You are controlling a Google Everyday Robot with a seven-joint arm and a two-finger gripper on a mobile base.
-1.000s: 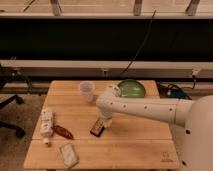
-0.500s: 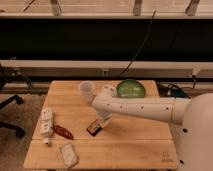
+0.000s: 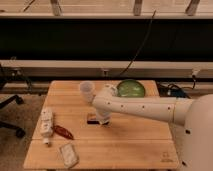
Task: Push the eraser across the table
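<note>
The eraser (image 3: pixel 92 119) is a small dark block with a brownish top, lying near the middle of the wooden table (image 3: pixel 125 142). My white arm reaches in from the right, and the gripper (image 3: pixel 103 120) points down at the table, touching the eraser's right side.
A clear plastic cup (image 3: pixel 87 91) stands at the back, left of a green bowl (image 3: pixel 130 89). At the left lie a white bottle (image 3: pixel 46 124), a reddish-brown packet (image 3: pixel 63 132) and a pale wrapped packet (image 3: pixel 68 154). An office chair (image 3: pixel 10 107) stands off the table's left side.
The gripper and the eraser have both shifted a little to the left across the table. The other objects have not moved.
</note>
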